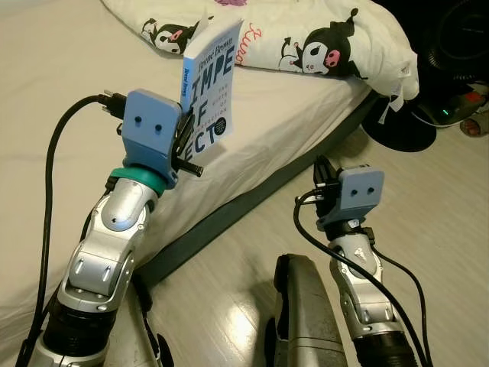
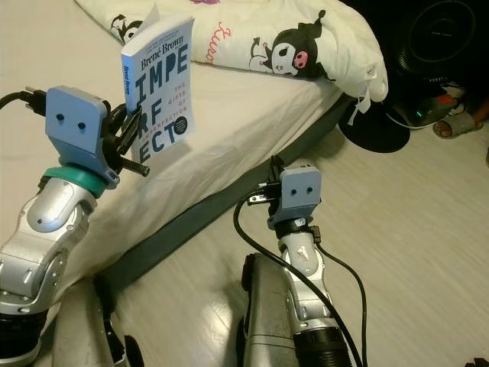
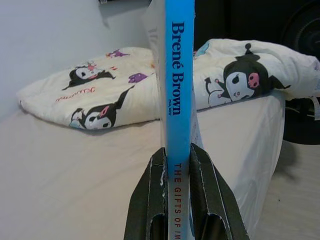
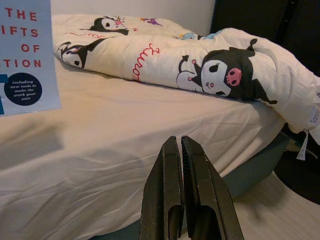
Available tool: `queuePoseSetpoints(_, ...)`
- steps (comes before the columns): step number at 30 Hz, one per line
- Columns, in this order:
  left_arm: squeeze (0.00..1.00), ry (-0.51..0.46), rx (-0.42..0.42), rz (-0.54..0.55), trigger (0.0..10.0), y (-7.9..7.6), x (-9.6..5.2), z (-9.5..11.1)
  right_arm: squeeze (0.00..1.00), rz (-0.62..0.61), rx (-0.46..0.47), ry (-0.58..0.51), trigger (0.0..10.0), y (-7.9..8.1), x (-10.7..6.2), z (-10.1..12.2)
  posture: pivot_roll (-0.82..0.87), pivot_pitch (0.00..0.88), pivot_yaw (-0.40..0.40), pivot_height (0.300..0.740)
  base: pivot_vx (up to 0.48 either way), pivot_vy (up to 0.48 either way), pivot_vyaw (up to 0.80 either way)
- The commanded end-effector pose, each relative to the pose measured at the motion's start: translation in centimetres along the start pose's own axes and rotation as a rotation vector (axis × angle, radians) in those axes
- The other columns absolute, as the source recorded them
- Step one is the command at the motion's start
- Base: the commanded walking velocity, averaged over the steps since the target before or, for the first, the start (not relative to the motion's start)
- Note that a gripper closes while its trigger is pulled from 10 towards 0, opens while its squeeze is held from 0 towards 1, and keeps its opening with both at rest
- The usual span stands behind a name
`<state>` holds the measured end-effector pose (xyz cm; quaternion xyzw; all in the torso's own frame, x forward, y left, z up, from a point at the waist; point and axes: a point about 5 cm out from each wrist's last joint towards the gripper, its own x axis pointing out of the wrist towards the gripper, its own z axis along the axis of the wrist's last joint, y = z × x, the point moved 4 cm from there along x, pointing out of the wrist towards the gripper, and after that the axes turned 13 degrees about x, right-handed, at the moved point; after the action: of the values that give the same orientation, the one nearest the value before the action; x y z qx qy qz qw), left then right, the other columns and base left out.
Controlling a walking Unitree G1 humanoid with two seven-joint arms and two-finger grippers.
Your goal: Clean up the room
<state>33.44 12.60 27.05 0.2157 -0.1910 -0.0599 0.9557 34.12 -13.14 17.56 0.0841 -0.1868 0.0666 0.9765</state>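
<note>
Book (image 3: pixel 180 100) spine: "Brené Brown", "THE GIFTS OF IM…"; cover: "IMPE"

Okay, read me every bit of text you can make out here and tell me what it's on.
"Brené Brown": spine of the book clamped in the left gripper.
"THE GIFTS OF IM": lower spine, cut off.
"including new tools to make the work your own": cover badge.
Comforter script and its tag: "Kuromi" and "Sanrio".

Soft, even indoor light, everything sharp, no motion blur. The bed (image 1: pixel 46 69) sheet reads bright, nearly washed out in the head views. The book (image 4: pixel 25 55) casts a faint shadow on the sheet. The far corner behind the comforter (image 4: pixel 200 55) falls dark; the wood floor (image 1: pixel 428 206) shows mild sheen.
</note>
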Motion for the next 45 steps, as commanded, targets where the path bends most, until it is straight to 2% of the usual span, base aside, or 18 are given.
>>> queuePoseSetpoints(1, 0.0, -0.024, -0.005, 0.009, 10.0, 0.04, -0.3, 0.65, 0.0, -0.014, -0.003, 0.014, 10.0, -0.42, -0.3, -0.2, -0.06, 0.129, 0.011, 0.472, 0.0, 0.0, 0.0)
queuePoseSetpoints(45, 0.0, 0.01, -0.01, 0.004, 10.0, -0.94, -0.19, -0.15, 0.0, -0.034, -0.014, 0.036, 10.0, -0.82, -0.75, -0.42, -0.08, 0.144, 0.012, 0.606, 0.0, 0.0, 0.0)
